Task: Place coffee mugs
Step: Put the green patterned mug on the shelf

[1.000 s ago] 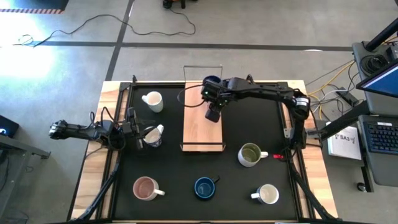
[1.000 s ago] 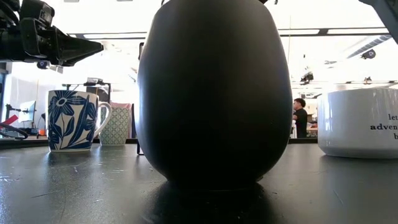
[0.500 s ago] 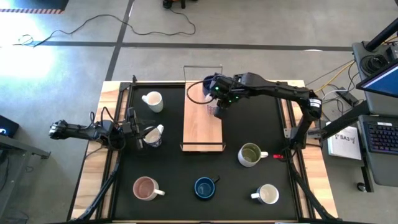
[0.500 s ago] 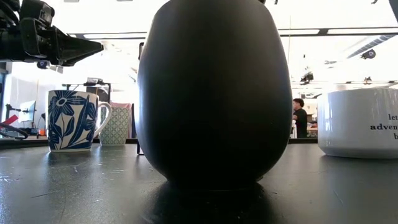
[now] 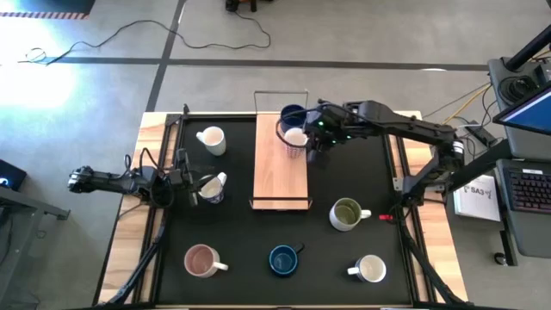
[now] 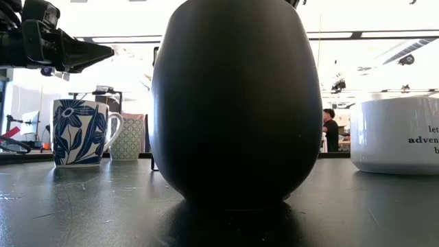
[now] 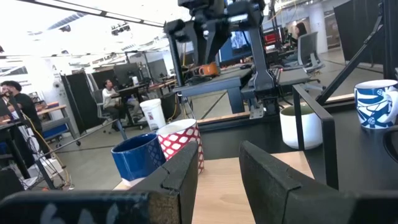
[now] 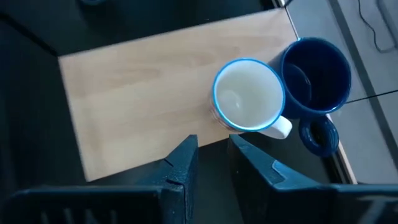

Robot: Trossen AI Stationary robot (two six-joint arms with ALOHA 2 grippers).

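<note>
Mugs stand about a wooden board (image 5: pixel 280 168) on the black table (image 5: pixel 362 168). Two sit on the board's far end, touching: a dark blue mug (image 5: pixel 292 114) at the corner and a white-inside mug (image 5: pixel 295 138) with a red-patterned wall just in front of it, at the board's right edge. The right gripper (image 5: pixel 315 142) hovers just right of that pair, off the board's edge; its fingers (image 8: pixel 180 163) stand slightly apart and hold nothing.

Left of the board are a white mug (image 5: pixel 211 139) and, nearer, a blue-flowered mug (image 5: pixel 212 188). The left gripper (image 5: pixel 188 191) waits just left of the flowered mug, its fingers (image 7: pixel 177 177) apart and empty.

Right of the board's near end stands a green mug (image 5: pixel 346 213). Along the table's near side, in front of the board, are a pink-inside mug (image 5: pixel 201 260), another blue mug (image 5: pixel 284 259) and a cream mug (image 5: pixel 370 269).

A person (image 6: pixel 331 129) stands in the room beyond the table.
</note>
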